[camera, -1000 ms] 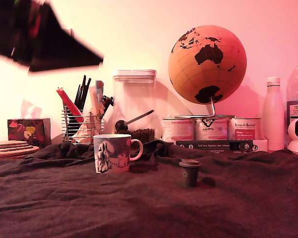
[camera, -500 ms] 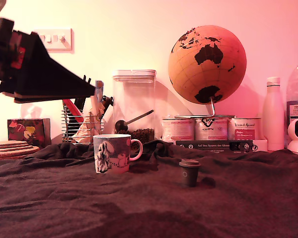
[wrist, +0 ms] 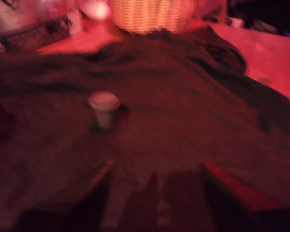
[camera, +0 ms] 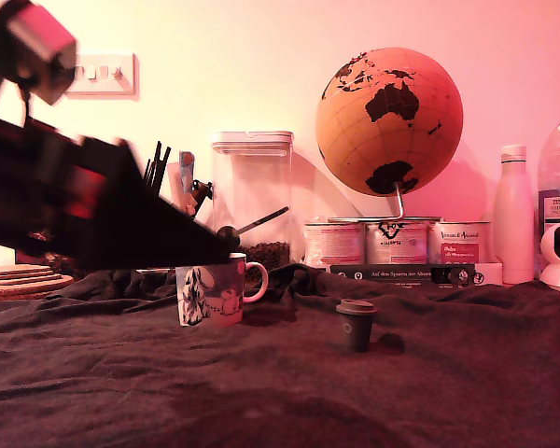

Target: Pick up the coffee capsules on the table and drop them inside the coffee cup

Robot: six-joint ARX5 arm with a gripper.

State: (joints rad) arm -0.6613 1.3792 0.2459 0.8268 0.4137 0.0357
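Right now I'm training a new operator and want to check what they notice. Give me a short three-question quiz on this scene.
1. True or false: the coffee capsule already lies inside the coffee cup.
2. In the exterior view, the capsule stands on the cloth to the cup's: A) left, B) right, C) directly behind it.
3. Fill in: in the wrist view, the gripper has its jaws ___, with nothing between them.

Key: 1 false; 2 B; 3 open.
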